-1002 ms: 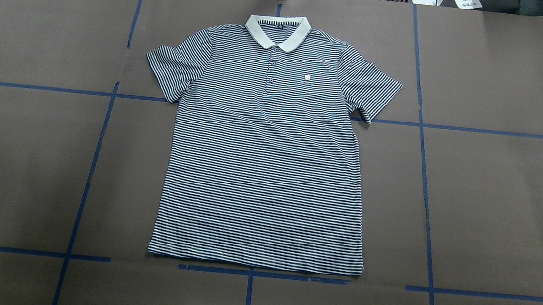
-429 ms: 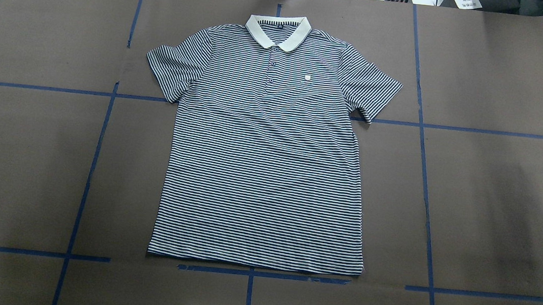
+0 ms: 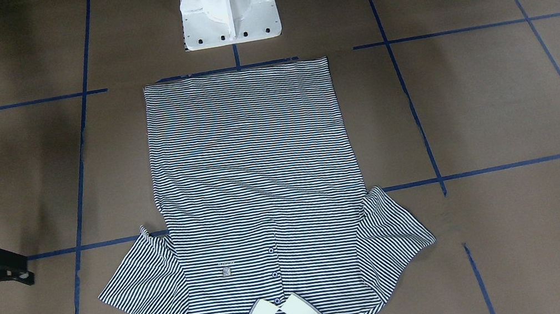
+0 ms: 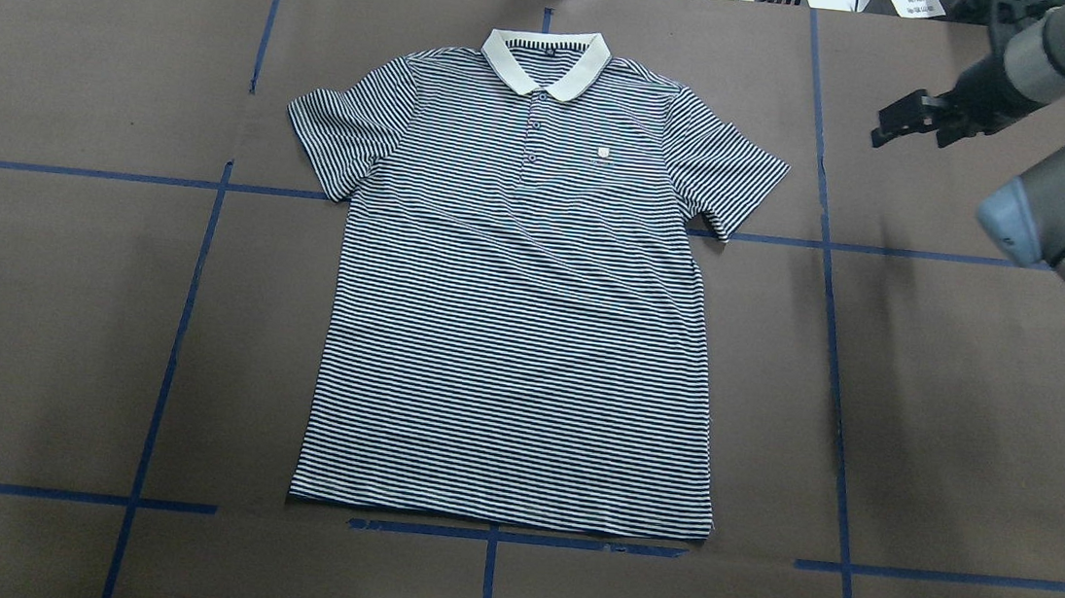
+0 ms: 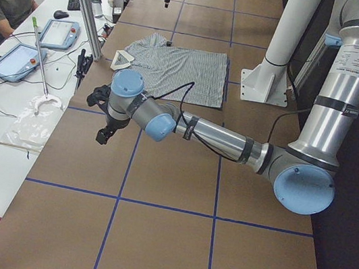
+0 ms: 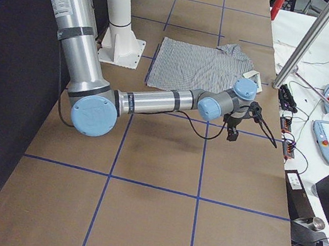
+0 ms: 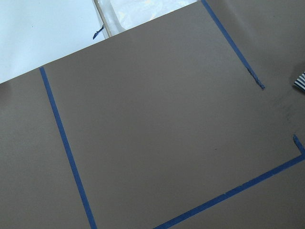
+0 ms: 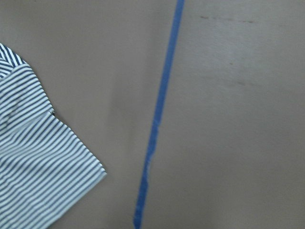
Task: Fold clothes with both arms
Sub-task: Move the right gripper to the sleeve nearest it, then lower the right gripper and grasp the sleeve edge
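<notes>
The navy-and-white striped polo shirt (image 4: 521, 317) lies flat at the middle of the brown papered bench (image 4: 969, 429), hem nearest the robot, long axis running straight away to the cream collar (image 4: 546, 61). Nothing is folded (mere approach, I judge). The black right pincer (image 4: 894, 121) hovers parted off the far right sleeve (image 4: 730, 172), the left pincer (image 5: 101, 137) cannot be read as parted or clenched, and each must next pinch its own side's edge.
</notes>
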Motion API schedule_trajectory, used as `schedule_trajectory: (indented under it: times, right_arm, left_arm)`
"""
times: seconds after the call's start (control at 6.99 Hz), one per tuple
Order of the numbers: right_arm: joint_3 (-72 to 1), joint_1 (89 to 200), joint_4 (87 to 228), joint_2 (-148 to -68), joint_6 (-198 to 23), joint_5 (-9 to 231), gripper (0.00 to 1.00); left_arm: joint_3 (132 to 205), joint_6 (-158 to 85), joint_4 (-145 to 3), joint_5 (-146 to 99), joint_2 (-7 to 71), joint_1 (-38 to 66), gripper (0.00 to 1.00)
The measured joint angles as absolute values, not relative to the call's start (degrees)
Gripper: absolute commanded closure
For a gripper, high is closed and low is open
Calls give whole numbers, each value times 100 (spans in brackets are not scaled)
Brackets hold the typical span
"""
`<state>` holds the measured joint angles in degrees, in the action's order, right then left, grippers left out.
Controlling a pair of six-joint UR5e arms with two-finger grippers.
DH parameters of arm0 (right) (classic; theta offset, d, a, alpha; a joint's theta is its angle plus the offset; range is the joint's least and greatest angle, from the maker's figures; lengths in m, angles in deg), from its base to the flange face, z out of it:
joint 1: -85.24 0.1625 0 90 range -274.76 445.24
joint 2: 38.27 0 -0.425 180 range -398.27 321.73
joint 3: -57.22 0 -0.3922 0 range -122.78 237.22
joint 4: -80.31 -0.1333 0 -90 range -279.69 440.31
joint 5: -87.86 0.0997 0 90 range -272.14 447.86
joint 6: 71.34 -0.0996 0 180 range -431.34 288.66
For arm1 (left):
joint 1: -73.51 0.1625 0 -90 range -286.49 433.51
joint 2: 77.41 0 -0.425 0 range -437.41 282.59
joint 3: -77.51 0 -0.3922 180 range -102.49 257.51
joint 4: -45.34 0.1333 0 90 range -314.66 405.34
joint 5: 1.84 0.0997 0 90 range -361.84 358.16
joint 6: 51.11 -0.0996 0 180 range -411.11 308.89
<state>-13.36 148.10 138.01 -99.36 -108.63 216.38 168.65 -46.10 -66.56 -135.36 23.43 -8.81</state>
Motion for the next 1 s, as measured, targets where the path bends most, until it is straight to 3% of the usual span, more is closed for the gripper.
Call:
schedule_trajectory:
  times: [0.29, 0.86, 1.0]
  right_arm:
    - [-687, 14286, 13545, -9348, -11380, 21059, 4]
    - [-534, 13892, 13730, -9248, -11445, 20694, 10]
    - [-504, 13843, 13781, -9243, -11427, 20644, 24]
  left_arm:
    - [16822, -4532, -6709, -13541, 2363, -861, 0]
    - [16820, -4514, -6733, -13549, 2362, -858, 0]
    - [16825, -4513, -6733, -13551, 2361, -858, 0]
